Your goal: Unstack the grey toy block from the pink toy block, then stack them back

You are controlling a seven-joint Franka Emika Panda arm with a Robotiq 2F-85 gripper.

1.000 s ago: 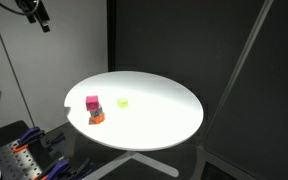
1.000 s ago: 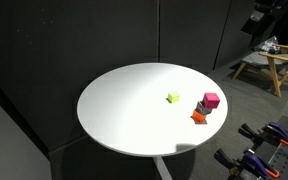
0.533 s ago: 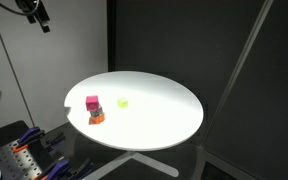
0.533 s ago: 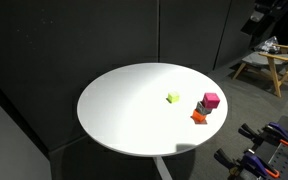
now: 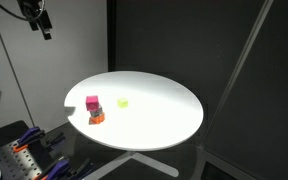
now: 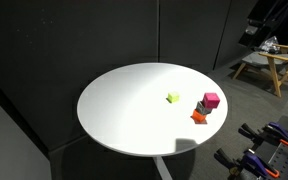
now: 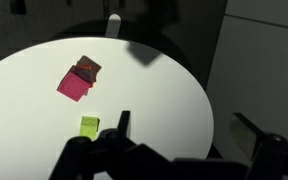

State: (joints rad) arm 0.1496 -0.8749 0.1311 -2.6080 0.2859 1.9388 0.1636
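Observation:
The pink toy block (image 5: 92,102) stands near the rim of the round white table (image 5: 154,115). It shows in both exterior views (image 6: 212,100) and in the wrist view (image 7: 74,86). The grey toy block (image 5: 95,110) is pressed against it, partly under it, and looks dark in the wrist view (image 7: 88,68). My gripper (image 5: 44,25) hangs high above and off to the side of the table, far from the blocks. Its fingers are spread wide and empty in the wrist view (image 7: 189,128).
An orange block (image 5: 98,118) touches the pink and grey pair. A yellow-green block (image 5: 123,101) lies alone nearer the table's middle. Dark curtains stand behind the table. A cart with tools (image 5: 24,155) stands by the table and a wooden armchair (image 6: 267,62) farther off.
My gripper has shifted slightly downward in the exterior view. The blocks have not moved.

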